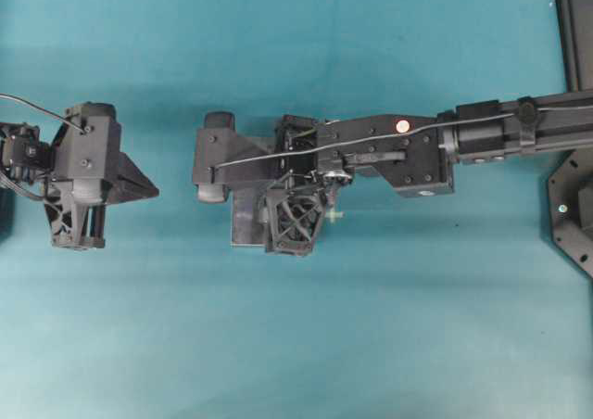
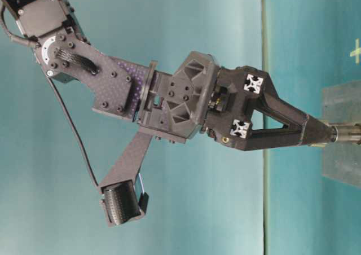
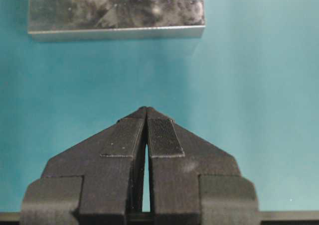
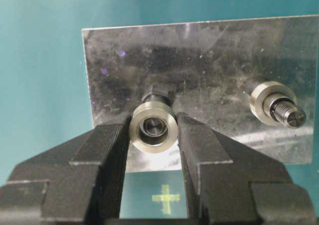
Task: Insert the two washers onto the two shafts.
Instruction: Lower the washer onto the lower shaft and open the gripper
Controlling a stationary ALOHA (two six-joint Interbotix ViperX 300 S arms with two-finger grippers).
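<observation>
A silver washer (image 4: 152, 144) sits pinched between the fingers of my right gripper (image 4: 153, 125), which is shut on it. Directly beneath it a dark shaft (image 4: 156, 91) rises from a scuffed metal plate (image 4: 209, 56), and the shaft's end shows inside the washer's hole. How far down the washer sits I cannot tell. From table level the right gripper (image 2: 330, 134) points down at the plate (image 2: 342, 105). My left gripper (image 3: 146, 111) is shut and holds nothing, well short of the plate (image 3: 114, 11). Overhead it (image 1: 154, 193) rests at the left.
A second shaft (image 4: 279, 109) with a ring at its base stands on the plate's right part. A green cross mark (image 4: 166, 198) lies on the teal table just beside the plate. Black equipment (image 1: 574, 206) lines the right edge.
</observation>
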